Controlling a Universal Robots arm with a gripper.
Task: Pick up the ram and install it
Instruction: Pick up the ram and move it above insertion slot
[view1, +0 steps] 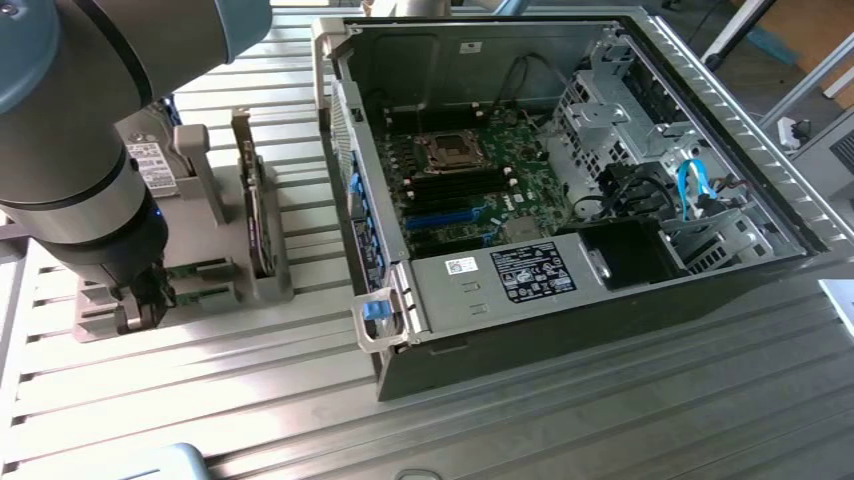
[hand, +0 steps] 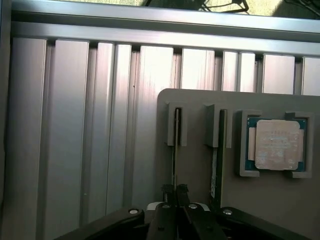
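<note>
Ram (hand: 175, 150) | upright in holder (hand: 270, 200) slot | gripper (hand: 175, 189) at it

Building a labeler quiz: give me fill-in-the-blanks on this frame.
1. The ram stands on edge in a ___ of the grey holder.
2. The pincer is lined up on the ___, not on the processor chip.
3. The cable inside the open computer case is coloured ___.
Missing words: slot; ram; blue.
</note>
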